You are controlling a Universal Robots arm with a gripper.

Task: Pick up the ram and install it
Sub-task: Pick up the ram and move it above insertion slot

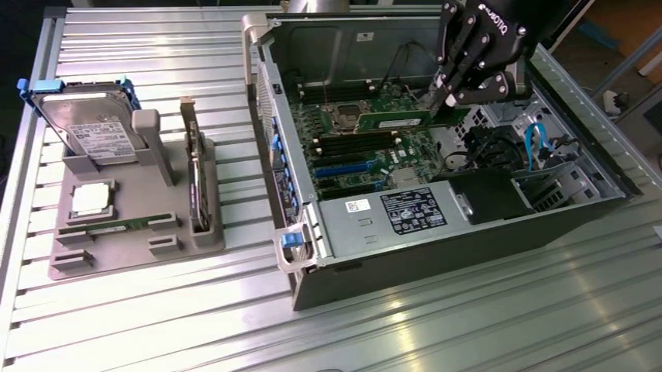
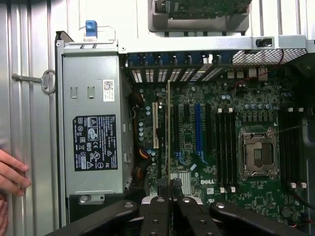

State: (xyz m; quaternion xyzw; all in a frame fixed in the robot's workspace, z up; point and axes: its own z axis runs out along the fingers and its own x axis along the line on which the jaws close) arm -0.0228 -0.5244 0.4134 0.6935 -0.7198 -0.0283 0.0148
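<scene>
From the exterior view, my end effector [image 1: 445,102] is clenched on one end of the ram [image 1: 388,122]. The stick lies level over the motherboard [image 1: 362,159] inside the open computer case [image 1: 435,260], close to the dark memory slots [image 1: 357,142]. So the pickup is done. I judge the install is not, since the stick looks to sit above the board rather than down in a slot. On the counter [image 1: 466,325], toward the exterior view's left, a grey holder [image 1: 135,249] carries a hard drive [image 1: 93,128], an upright card [image 1: 194,178] and a second green stick [image 1: 104,226] lying flat.

From the wrist view, the ram [image 2: 169,132] appears edge-on, a thin line running out from my end effector [image 2: 172,195] across the board. This view adds a person's hand [image 2: 11,177] just outside the case wall, beside the power supply [image 2: 93,142]. A fuller look at the holder and its parts is what the exterior view adds.
</scene>
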